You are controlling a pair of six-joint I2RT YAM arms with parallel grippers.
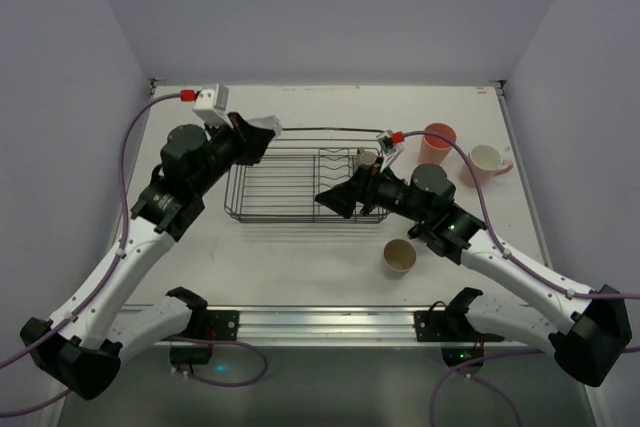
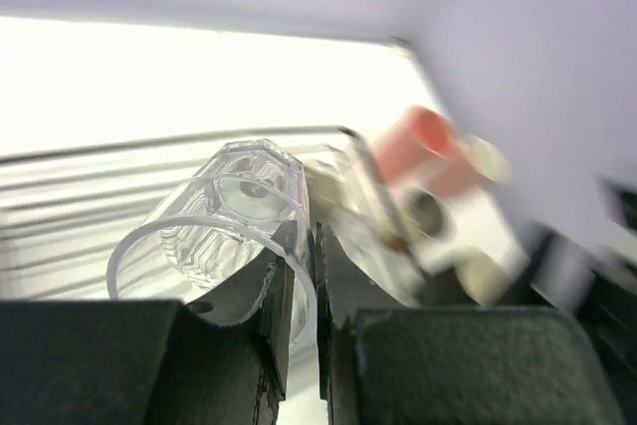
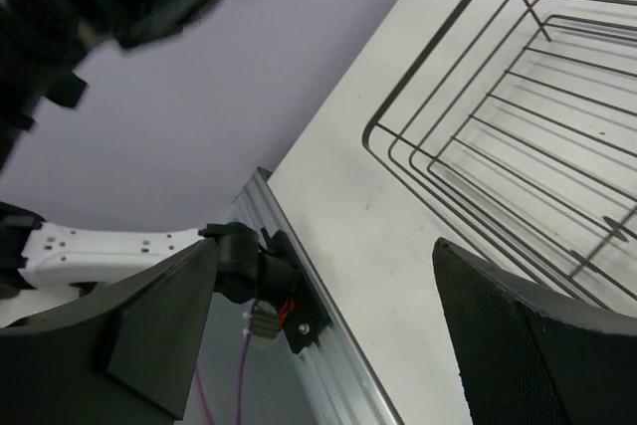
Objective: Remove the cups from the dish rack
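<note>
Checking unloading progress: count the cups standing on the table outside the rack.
3. A coral cup and a pale pink mug stand right of the rack; a tan cup sits nearer, by the right arm. Others may be hidden.

Bench (image 1: pixel 300 267): pale.
Dish rack (image 1: pixel 285 187): dark wire, at bench centre, wavy dividers at its right end.
Coral-pink tumbler (image 1: pixel 437 143), pale pink mug (image 1: pixel 487 162): upright, side by side near the far-right corner.
Tan cup (image 1: pixel 399 257): upright, outside the rack's near-right corner.
Left pincer (image 1: pixel 252 139): at the rack's far-left corner, clear glass (image 1: pixel 263 128) at its tip.
Right pincer (image 1: pixel 326 197): over the rack's near-right side.
</note>
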